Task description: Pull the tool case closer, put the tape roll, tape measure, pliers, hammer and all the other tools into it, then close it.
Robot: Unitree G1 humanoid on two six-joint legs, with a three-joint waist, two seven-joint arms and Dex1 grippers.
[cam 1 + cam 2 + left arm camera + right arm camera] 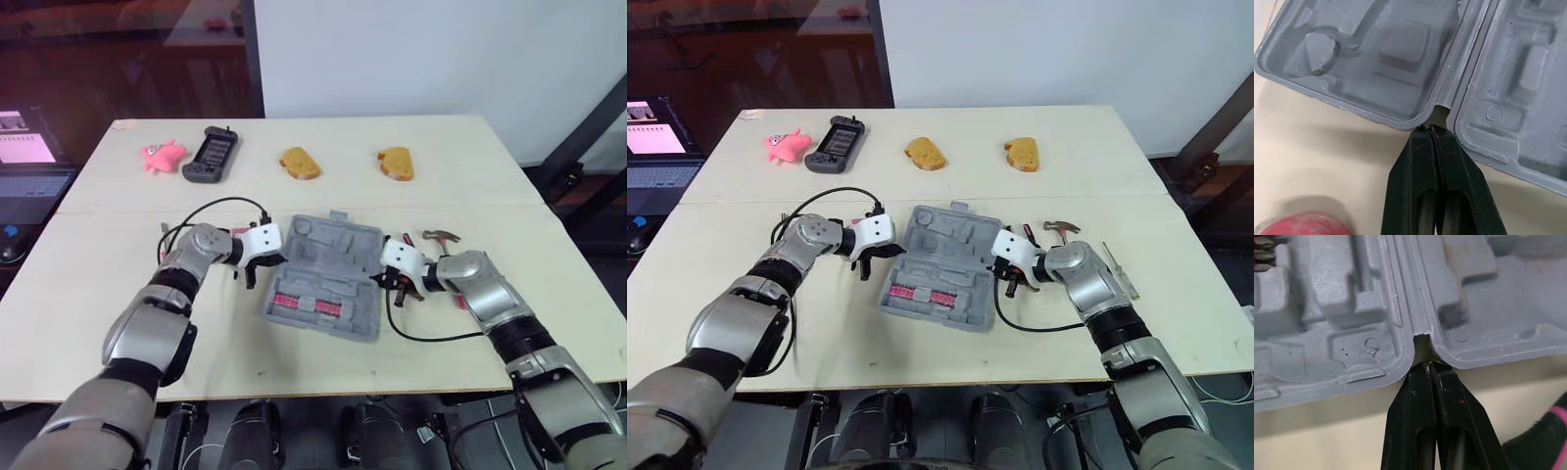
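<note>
The grey tool case [338, 253] lies open and flat in the middle of the table, with a row of red bits [306, 304] in its near half. My left gripper [275, 261] is shut, its tips at the hinge notch on the case's left side [1433, 128]. My right gripper [378, 280] is also shut, with its tips at the hinge notch on the right side [1428, 364]. Just behind the right gripper lies a hammer [441, 237]. A screwdriver [1120, 270] rests further right. A pink and black handle [1547, 435] lies beside the right gripper.
Along the table's far side sit a pink toy [162, 154], a black handheld device [211, 155] and two yellow bread-like pieces [300, 163] [397, 164]. A red rounded object [1303, 223] lies near my left gripper. A laptop [29, 166] stands off the table's left edge.
</note>
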